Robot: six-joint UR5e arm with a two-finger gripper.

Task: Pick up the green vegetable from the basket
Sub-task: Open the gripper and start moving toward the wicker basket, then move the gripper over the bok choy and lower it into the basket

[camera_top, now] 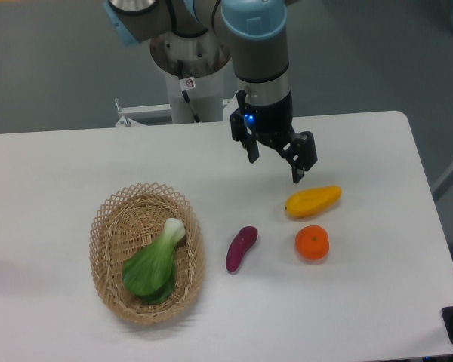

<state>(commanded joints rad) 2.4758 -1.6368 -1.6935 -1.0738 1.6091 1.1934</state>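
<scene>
The green vegetable (pixel 155 264), a bok choy with a white stalk base and broad green leaves, lies inside the tan woven basket (pixel 109 226) at the front left of the table. Its white base points up and to the right. My gripper (pixel 275 167) hangs over the table's middle, well to the right of and behind the basket, high above and slightly behind the yellow fruit. Its two black fingers are spread apart and hold nothing.
A yellow mango-shaped fruit (pixel 312 200), an orange (pixel 312 243) and a small purple vegetable (pixel 241 247) lie on the white table to the right of the basket. The robot base (pixel 189 68) stands at the table's back edge.
</scene>
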